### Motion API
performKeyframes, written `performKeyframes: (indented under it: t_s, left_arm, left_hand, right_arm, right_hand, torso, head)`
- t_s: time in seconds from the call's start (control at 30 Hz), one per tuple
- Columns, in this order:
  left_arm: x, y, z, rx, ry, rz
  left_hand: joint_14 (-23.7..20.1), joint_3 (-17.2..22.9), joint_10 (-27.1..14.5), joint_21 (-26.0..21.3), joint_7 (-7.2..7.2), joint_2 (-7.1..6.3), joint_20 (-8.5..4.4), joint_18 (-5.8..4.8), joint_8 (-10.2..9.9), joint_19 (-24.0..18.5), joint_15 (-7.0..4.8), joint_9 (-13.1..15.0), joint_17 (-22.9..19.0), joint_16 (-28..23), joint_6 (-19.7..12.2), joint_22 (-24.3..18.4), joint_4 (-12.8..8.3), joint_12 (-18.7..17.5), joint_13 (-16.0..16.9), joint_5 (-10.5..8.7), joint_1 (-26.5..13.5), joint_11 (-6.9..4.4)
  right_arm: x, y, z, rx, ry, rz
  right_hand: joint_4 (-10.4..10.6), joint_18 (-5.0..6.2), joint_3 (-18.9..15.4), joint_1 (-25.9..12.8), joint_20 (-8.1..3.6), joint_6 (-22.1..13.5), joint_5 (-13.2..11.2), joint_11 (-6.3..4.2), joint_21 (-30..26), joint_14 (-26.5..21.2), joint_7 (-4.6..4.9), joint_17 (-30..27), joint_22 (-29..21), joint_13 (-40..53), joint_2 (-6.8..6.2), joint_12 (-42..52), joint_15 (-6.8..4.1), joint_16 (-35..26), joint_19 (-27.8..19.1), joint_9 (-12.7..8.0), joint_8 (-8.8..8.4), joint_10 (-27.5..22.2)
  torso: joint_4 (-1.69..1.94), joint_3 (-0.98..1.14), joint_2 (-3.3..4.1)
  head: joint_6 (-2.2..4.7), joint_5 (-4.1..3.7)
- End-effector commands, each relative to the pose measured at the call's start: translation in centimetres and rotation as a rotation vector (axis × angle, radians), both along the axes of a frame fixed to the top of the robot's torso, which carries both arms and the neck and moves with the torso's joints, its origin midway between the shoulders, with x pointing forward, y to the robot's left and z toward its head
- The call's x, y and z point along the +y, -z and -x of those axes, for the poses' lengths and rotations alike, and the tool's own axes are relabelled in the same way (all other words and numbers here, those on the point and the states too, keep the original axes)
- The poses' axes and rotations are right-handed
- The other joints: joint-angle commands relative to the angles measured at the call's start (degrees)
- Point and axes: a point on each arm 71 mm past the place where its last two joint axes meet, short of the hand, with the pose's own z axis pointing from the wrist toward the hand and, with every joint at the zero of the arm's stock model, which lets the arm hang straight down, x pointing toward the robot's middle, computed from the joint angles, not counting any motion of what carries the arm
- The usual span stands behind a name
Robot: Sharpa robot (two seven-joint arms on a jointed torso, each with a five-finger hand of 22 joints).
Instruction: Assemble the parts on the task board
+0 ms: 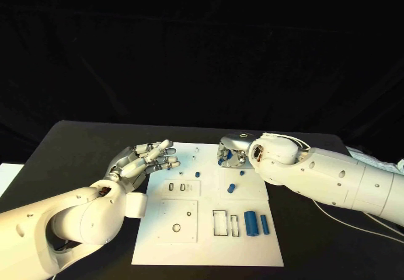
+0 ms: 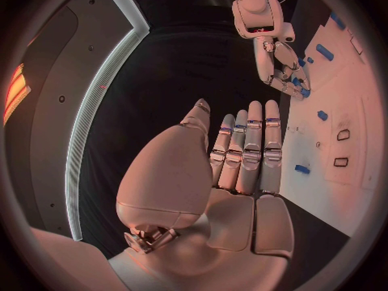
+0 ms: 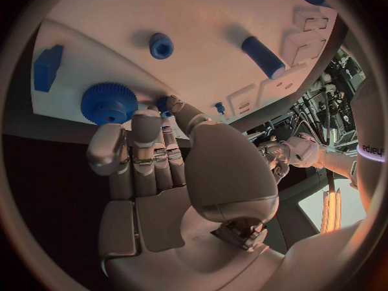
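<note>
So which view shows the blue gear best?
The right wrist view: the gear shows whole, teeth clear, at the board's edge beside the right hand's fingertips. In the head view that hand covers the spot; in the left wrist view only blue bits show by it.

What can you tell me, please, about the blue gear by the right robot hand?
The blue gear is a round, toothed wheel, plastic by its look, lying flat on the white task board near its edge. A blue block lies beside it. The right robot hand is at it, fingertips at its rim beside a small blue piece; whether they grip it I cannot tell.
</note>
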Motion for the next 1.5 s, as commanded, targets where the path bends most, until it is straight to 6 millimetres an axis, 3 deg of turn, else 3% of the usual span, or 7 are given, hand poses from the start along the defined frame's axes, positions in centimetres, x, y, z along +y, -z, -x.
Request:
performKeyframes:
  t_s: [0.03, 0.27, 0.8, 1.0, 1.37, 1.5]
  left_arm:
    - [-0.2, -0.1, 0.0, -0.001, 0.021, 0.014]
    - [-0.2, -0.1, 0.0, 0.003, 0.019, 0.01]
    - [-0.2, 0.0, -0.1, 0.007, 0.018, 0.007]
    - [-0.2, 0.0, -0.1, 0.008, 0.02, 0.008]
    - [-0.3, 0.0, 0.0, 0.009, 0.025, 0.01]
    - [-0.4, 0.0, 0.0, 0.009, 0.027, 0.01]
  left_hand:
    - [-0.2, -0.23, -0.06, -0.33, 0.43, 0.12, 0.28, 0.63, -0.24, -0.12, 0.27, -0.08, 0.08, -0.3, -0.1, -0.05, -0.07, -0.25, -0.05, 0.21, -0.41, 0.17]
    - [-0.19, -0.21, -0.19, -0.37, 0.53, 0.21, 0.3, 0.63, -0.4, -0.1, 0.3, -0.1, 0.16, -0.39, -0.21, -0.1, -0.2, -0.44, -0.07, 0.23, -0.31, 0.23]
    - [-0.17, -0.17, -0.35, -0.44, 0.66, 0.36, 0.35, 0.64, -0.62, -0.08, 0.36, -0.1, 0.29, -0.55, -0.34, -0.18, -0.4, -0.7, -0.07, 0.24, -0.15, 0.34]
    - [-0.17, -0.17, -0.35, -0.44, 0.66, 0.36, 0.35, 0.64, -0.62, -0.08, 0.36, -0.1, 0.29, -0.55, -0.34, -0.18, -0.4, -0.7, -0.07, 0.24, -0.15, 0.34]
    - [-0.16, -0.16, -0.36, -0.44, 0.66, 0.39, 0.35, 0.64, -0.64, -0.07, 0.36, -0.1, 0.31, -0.57, -0.34, -0.19, -0.44, -0.73, -0.07, 0.25, -0.11, 0.34]
    - [-0.15, -0.13, -0.37, -0.46, 0.65, 0.44, 0.36, 0.64, -0.67, -0.07, 0.37, -0.1, 0.34, -0.6, -0.35, -0.21, -0.5, -0.78, -0.07, 0.25, -0.05, 0.35]
  right_arm:
    - [0.2, 0.0, 0.1, -0.004, -0.013, 0.003]
    - [0.2, -0.4, 0.0, -0.05, 0.003, -0.037]
    - [2.0, -1.8, -0.4, -0.196, 0.052, -0.159]
    - [2.8, -1.7, -0.9, -0.204, 0.061, -0.159]
    - [4.1, -1.5, -1.6, -0.213, 0.063, -0.158]
    - [4.5, -1.5, -1.7, -0.212, 0.062, -0.157]
  right_hand:
    - [0.54, -1.24, 0.68, -0.1, -0.19, 0.74, -0.66, -0.1, 0.64, 0.69, -0.15, 0.79, 0.71, 0.1, 0.83, -0.01, -0.32, 0.83, 0.51, 0.23, 0.3, 0.85]
    - [1.6, -1.86, 3.43, 1.08, -0.58, 2.47, -3.95, -0.65, 2.96, 1.13, -0.56, 4.85, 4.37, 0.24, 2.48, 0.03, -0.78, 4.61, 2.1, 0.84, 0.73, 2.99]
    - [1.94, -1.98, 5.26, 1.42, -0.55, 2.52, -4.35, -0.48, 3.7, 0.78, -0.18, 5.58, 5.26, 0.13, 1.4, -0.27, -0.63, 5.71, 2.13, 1.18, 0.38, 3.06]
    - [2.21, -2.0, 5.91, 1.34, -0.44, 2.38, -3.87, -0.32, 3.89, 0.65, 0.0, 5.71, 5.48, 0.09, 1.05, -0.27, -0.5, 5.99, 2.08, 1.26, 0.14, 2.8]
    - [2.53, -2.02, 6.15, 1.03, -0.35, 2.33, -4.13, -0.24, 4.03, 0.56, 0.08, 5.82, 5.63, 0.09, 0.6, -0.24, -0.42, 6.22, 2.04, 1.33, 0.01, 2.7]
    - [2.66, -2.01, 6.24, 0.92, -0.32, 2.32, -4.26, -0.23, 4.06, 0.53, 0.09, 5.85, 5.66, 0.1, 0.47, -0.24, -0.4, 6.29, 2.01, 1.35, -0.03, 2.69]
  torso:
    - [0.09, -0.08, 0.18]
    - [0.21, -0.16, 0.29]
    - [0.39, -0.31, 0.53]
    - [0.63, -0.32, 0.76]
    - [1.55, -0.54, 1.19]
    - [1.61, -0.59, 1.25]
  head:
    - [-0.04, -0.13]
    - [-0.01, -0.2]
    - [1.07, 0.09]
    - [1.43, 0.28]
    - [1.94, -0.31]
    - [1.91, -0.34]
